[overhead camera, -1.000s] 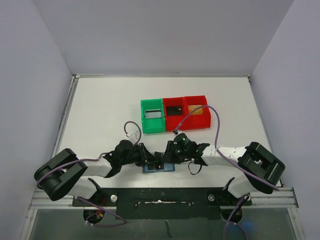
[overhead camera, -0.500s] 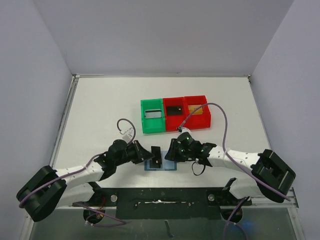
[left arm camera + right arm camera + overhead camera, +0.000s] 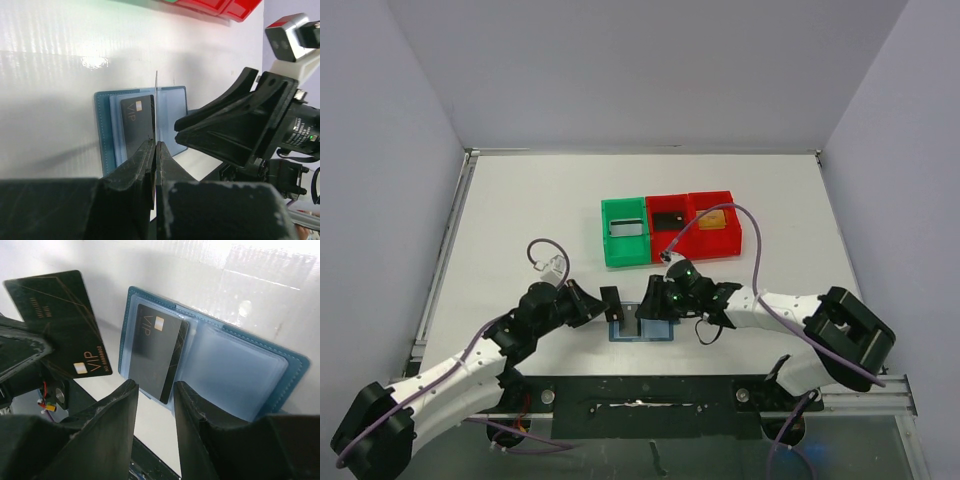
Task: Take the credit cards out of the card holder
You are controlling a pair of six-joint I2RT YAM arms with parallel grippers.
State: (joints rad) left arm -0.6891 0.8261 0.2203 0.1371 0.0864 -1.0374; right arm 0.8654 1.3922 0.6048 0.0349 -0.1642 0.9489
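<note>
The light-blue card holder [image 3: 658, 331] lies open on the table near the front edge. My left gripper [image 3: 603, 305] is shut on a dark grey credit card [image 3: 611, 302] and holds it upright just left of the holder. In the left wrist view that card [image 3: 156, 100] shows edge-on between the closed fingers of the left gripper [image 3: 155, 146]. A second dark card [image 3: 157, 350] marked VIP sits in the holder's [image 3: 240, 375] left pocket. My right gripper [image 3: 155, 390] is open and empty over the holder's near edge. It also shows in the top view [image 3: 650, 300].
A green bin [image 3: 626, 232] and two red bins [image 3: 669, 226] [image 3: 713, 222] stand in a row behind the holder. The red ones hold a dark card and an orange item. The black mounting rail [image 3: 640, 395] runs along the front edge.
My left gripper has drawn back to the left with the dark card, lifting it clear of the holder. The right gripper has risen slightly over the holder.
</note>
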